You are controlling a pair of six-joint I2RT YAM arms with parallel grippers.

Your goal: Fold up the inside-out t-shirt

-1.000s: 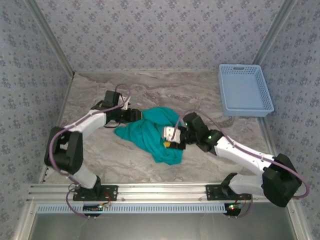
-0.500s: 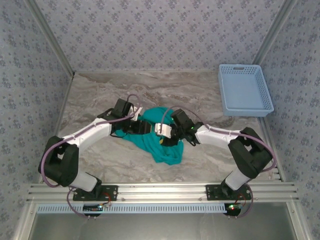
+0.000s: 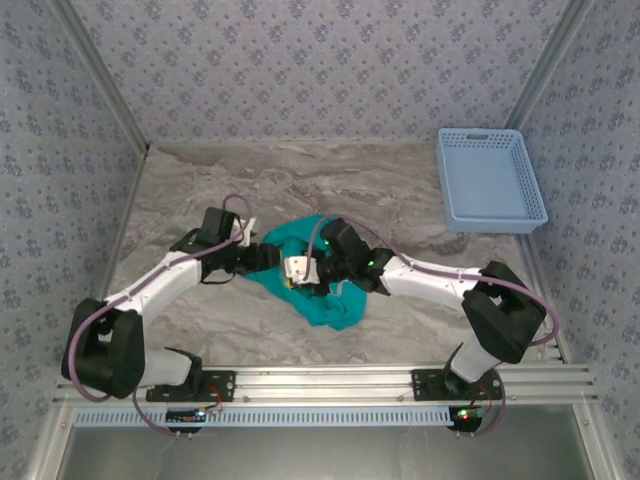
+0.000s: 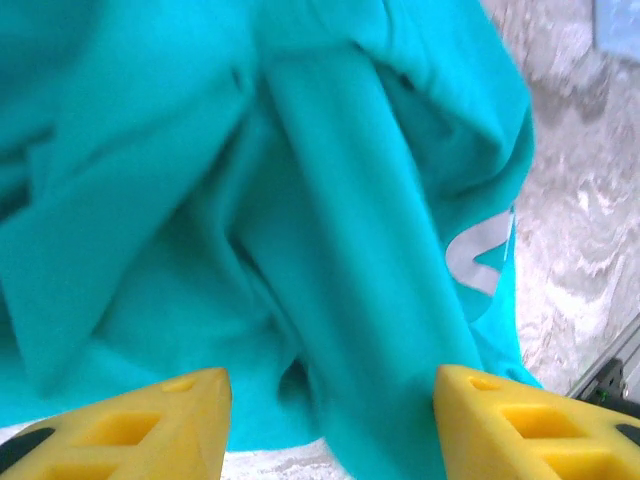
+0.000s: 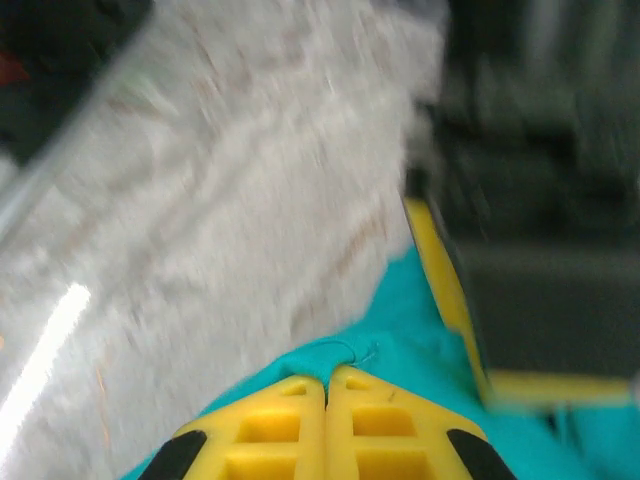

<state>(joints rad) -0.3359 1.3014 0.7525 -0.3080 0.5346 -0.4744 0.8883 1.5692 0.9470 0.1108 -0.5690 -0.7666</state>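
The inside-out t-shirt (image 3: pixel 335 305) lies crumpled as a teal heap in the middle of the table. My right gripper (image 3: pixel 297 275) reaches across it from the right. In the right wrist view the right gripper (image 5: pixel 327 378) is shut, pinching a small ridge of the t-shirt (image 5: pixel 400 340) at its tips. My left gripper (image 3: pixel 268 258) sits at the heap's left edge. Its yellow fingers (image 4: pixel 150 430) stand apart, open, around a long fold of the t-shirt (image 4: pixel 300 200) without pressing it. A white patch (image 4: pixel 480 255) shows on the cloth at the right.
A light blue plastic basket (image 3: pixel 490 180) stands at the back right corner. Bare marble tabletop (image 3: pixel 200 180) surrounds the heap. The metal rail (image 3: pixel 320 382) with both arm bases runs along the near edge. Patterned walls close in the sides and back.
My right gripper has swung left across the shirt and closed on a pinch of cloth. My left gripper pushed toward the heap, then drew slightly back left, its jaws a little wider.
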